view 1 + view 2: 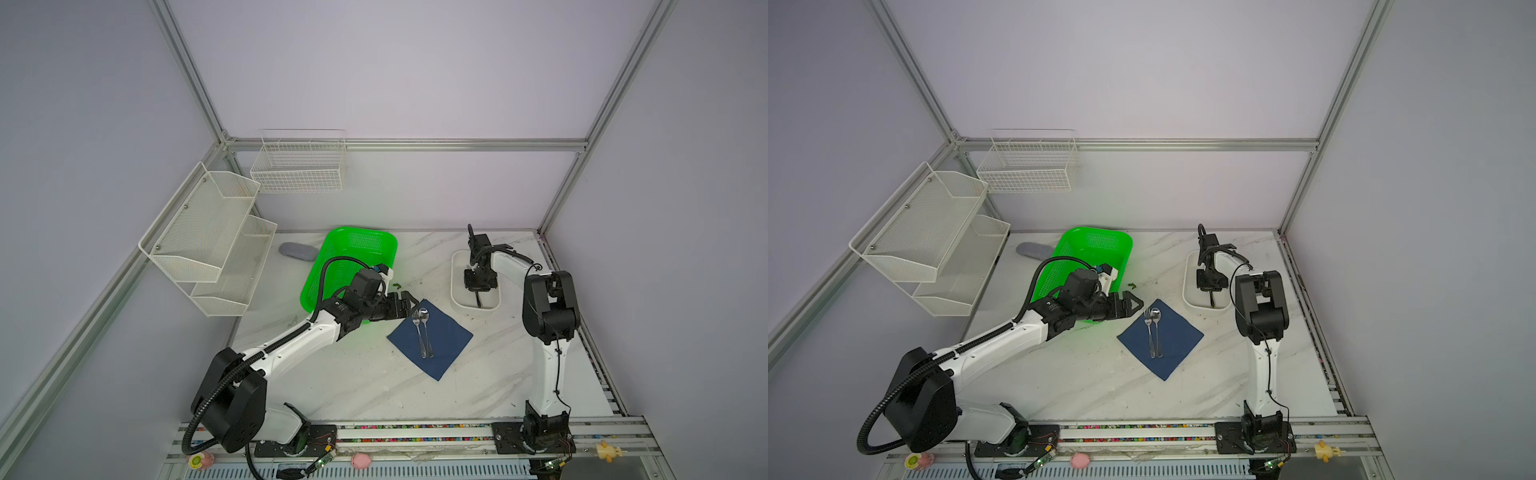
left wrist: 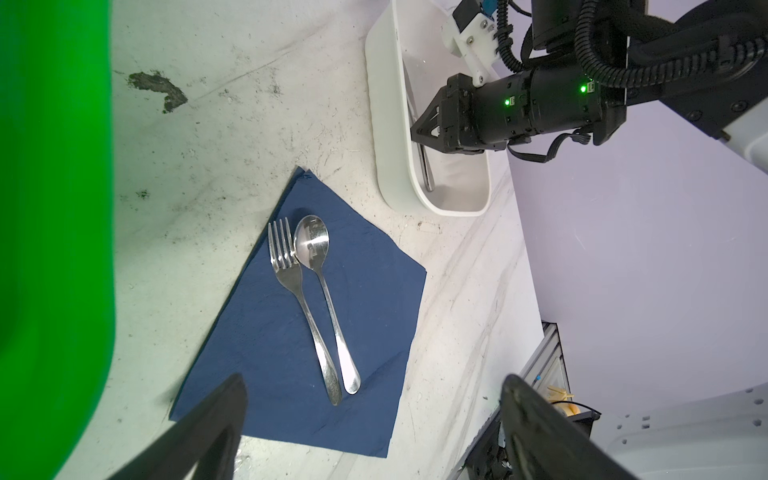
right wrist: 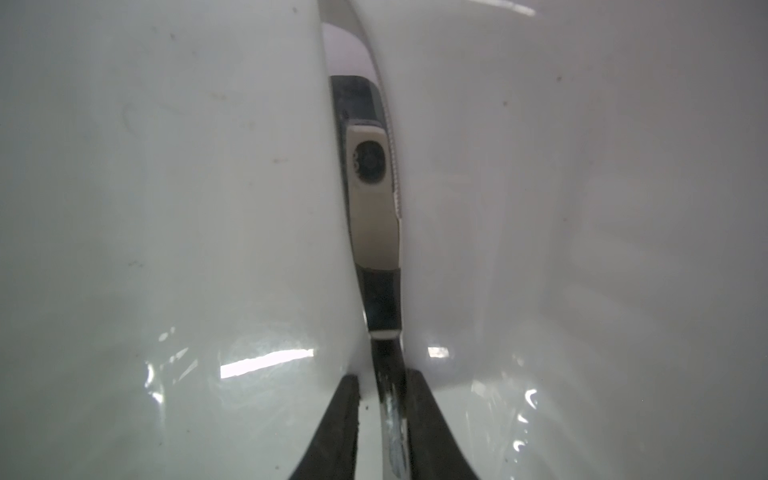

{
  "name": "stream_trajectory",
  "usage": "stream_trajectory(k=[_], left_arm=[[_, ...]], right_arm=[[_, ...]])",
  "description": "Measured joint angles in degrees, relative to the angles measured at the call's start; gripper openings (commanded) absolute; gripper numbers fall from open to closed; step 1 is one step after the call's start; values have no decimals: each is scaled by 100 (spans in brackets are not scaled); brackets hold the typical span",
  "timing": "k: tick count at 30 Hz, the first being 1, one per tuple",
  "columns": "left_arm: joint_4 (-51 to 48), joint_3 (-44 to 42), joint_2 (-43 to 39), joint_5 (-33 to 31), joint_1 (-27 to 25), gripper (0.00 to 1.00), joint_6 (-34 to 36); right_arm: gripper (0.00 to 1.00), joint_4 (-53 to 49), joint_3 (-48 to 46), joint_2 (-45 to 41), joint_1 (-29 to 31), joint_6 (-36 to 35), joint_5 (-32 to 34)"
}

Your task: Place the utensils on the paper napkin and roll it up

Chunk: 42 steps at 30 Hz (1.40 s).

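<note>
The paper napkin [image 1: 444,345] [image 1: 1177,347] [image 2: 270,353] lies flat as a navy diamond on the marble table. A fork [image 1: 418,332] [image 2: 297,291] and a spoon [image 1: 427,332] [image 2: 328,299] lie side by side on it. My left gripper [image 1: 414,304] [image 1: 1140,302] [image 2: 374,378] hovers open at the napkin's far left corner, holding nothing. A knife [image 3: 374,232] [image 2: 427,170] lies in the white tray [image 1: 457,291] [image 2: 395,145]. My right gripper [image 1: 478,301] [image 2: 415,133] [image 3: 384,376] reaches down into the tray. Its jaws stand narrowly apart around the knife handle, one finger against it, a gap at the other.
A green basket [image 1: 357,245] [image 1: 1096,245] [image 2: 54,208] stands left of the napkin, partly under my left arm. White mesh shelves [image 1: 208,232] and a wire basket [image 1: 299,166] hang on the left and back walls. A grey pad [image 1: 296,251] lies to the left of the basket.
</note>
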Motion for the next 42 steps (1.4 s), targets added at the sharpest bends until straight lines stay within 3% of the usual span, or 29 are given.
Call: stream_trajectory(k=[18, 28, 42], left_arm=[[2, 0, 262, 96, 0, 94, 11], [0, 0, 271, 175, 0, 94, 20], [-2, 0, 269, 245, 0, 94, 20]], right_arm=[[26, 52, -382, -225, -31, -2, -98], [13, 140, -393, -68, -28, 7, -160], [12, 170, -334, -341, -4, -31, -48]])
